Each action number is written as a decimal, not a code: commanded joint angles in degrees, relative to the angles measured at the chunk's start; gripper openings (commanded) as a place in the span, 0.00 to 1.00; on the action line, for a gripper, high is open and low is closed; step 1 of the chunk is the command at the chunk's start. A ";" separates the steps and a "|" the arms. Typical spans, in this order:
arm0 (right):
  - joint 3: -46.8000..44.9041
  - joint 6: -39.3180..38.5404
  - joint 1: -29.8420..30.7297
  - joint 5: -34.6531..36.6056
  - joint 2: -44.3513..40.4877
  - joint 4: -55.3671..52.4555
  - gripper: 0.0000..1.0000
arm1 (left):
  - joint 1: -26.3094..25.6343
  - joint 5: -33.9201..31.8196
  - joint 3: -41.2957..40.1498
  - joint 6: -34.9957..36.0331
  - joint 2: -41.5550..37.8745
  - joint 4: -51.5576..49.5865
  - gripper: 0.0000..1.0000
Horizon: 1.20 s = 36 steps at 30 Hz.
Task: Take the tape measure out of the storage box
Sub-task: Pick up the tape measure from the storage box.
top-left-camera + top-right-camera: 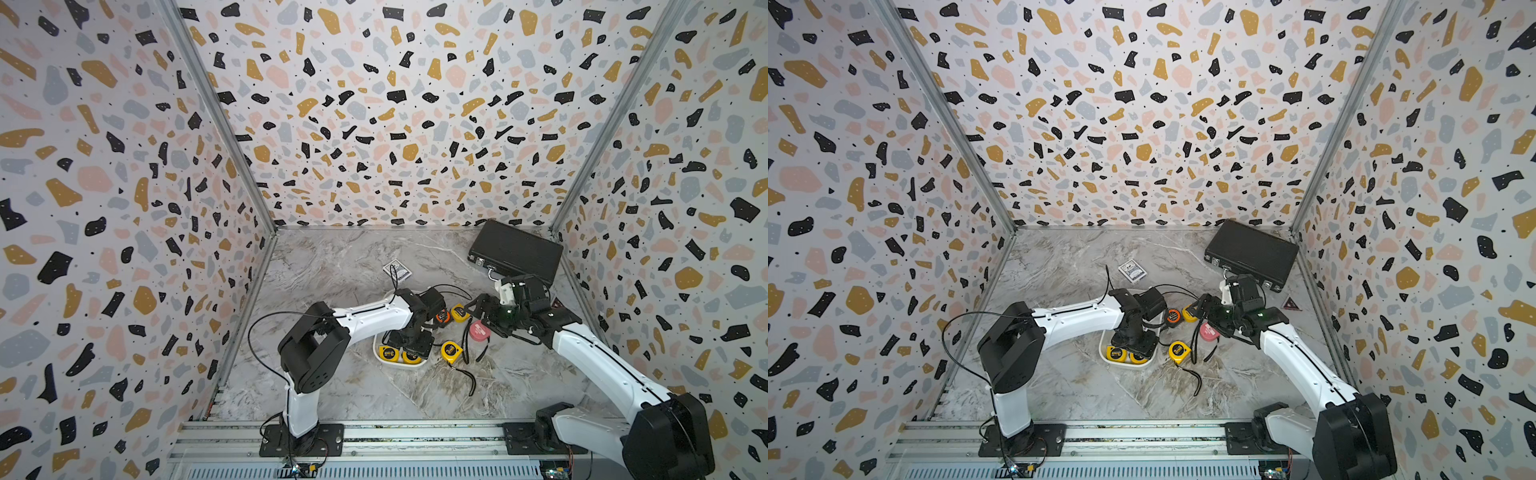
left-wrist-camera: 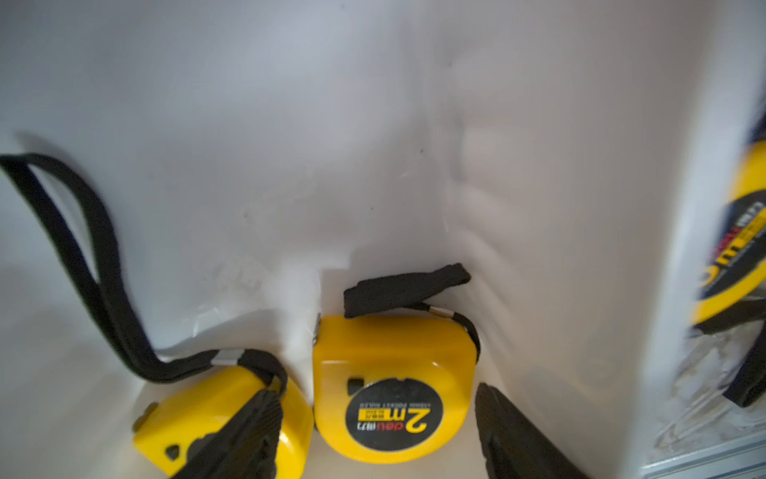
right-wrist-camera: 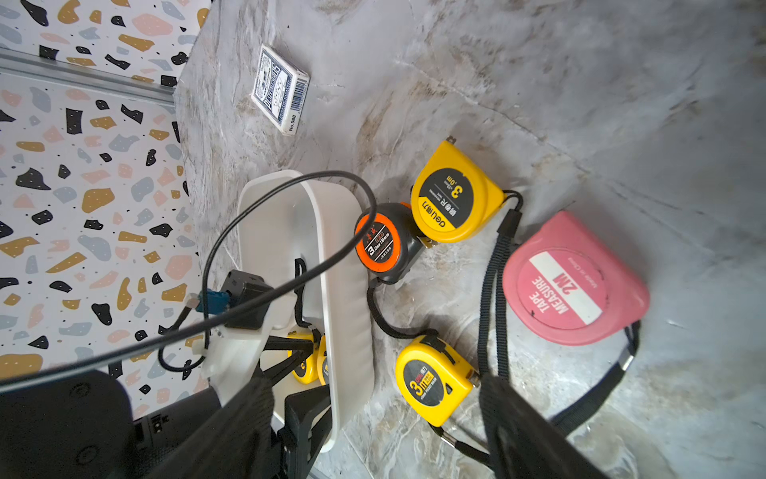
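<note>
The white storage box (image 1: pixel 379 358) (image 1: pixel 1103 356) (image 3: pixel 344 269) sits mid-table. Two yellow tape measures lie side by side at its near end. In the left wrist view they are the one marked 2m (image 2: pixel 393 394) and its neighbour (image 2: pixel 224 414), each with a black strap. My left gripper (image 2: pixel 377 435) (image 1: pixel 406 350) reaches down into the box. Its jaws stand open either side of the 2m tape measure, with one finger (image 2: pixel 244 431) over the neighbour and a narrow gap at the other. My right gripper (image 3: pixel 381 431) (image 1: pixel 478 307) hovers open and empty to the right of the box.
Outside the box on the table lie a yellow 3m tape (image 3: pixel 433 381) (image 1: pixel 451 351), a pink one (image 3: pixel 576 282), an orange-black one (image 3: pixel 381 244) and another yellow one (image 3: pixel 454 199), their straps trailing. A card pack (image 1: pixel 397 270) and a black briefcase (image 1: pixel 515 251) lie further back.
</note>
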 commanded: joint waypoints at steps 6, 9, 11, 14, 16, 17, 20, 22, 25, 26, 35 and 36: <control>2.46 0.41 -0.20 0.23 -0.02 0.36 0.83 | -0.50 1.24 0.40 2.16 -0.79 1.76 0.73; 2.52 0.67 -0.20 0.30 0.07 0.60 0.83 | -0.50 1.75 0.27 2.69 0.12 1.85 0.73; 2.61 0.75 -0.20 0.36 0.16 0.79 0.83 | -0.56 2.13 0.22 3.06 0.62 2.21 0.73; 2.97 0.77 -0.20 0.45 0.50 0.93 0.83 | -0.55 2.51 0.22 3.89 1.45 2.46 0.73; 3.23 0.77 -0.20 0.58 0.72 1.12 0.83 | -0.57 2.89 0.38 4.37 2.09 2.57 0.72; 3.39 0.86 -0.20 0.58 0.90 1.23 0.83 | -0.53 2.97 0.40 4.52 2.39 2.67 0.72; 3.89 0.94 -0.20 0.58 1.35 1.50 0.83 | -0.59 3.43 0.48 5.04 3.26 2.69 0.71; 4.35 0.95 -0.20 0.54 1.70 1.65 0.84 | -0.53 3.50 0.56 5.25 3.77 2.67 0.70; 4.56 1.04 -0.20 0.66 1.94 1.92 0.83 | -0.61 2.98 0.57 5.25 4.03 2.58 0.70; 4.71 1.12 -0.20 0.67 1.92 1.94 0.84 | -0.59 2.58 0.66 5.19 3.94 2.48 0.70; 4.34 1.30 -0.20 0.63 1.92 2.41 0.83 | -0.55 0.87 1.00 4.83 3.82 1.56 0.62; 4.36 1.37 -0.20 0.58 1.83 2.56 0.83 | -0.60 0.83 1.08 4.73 3.76 1.51 0.60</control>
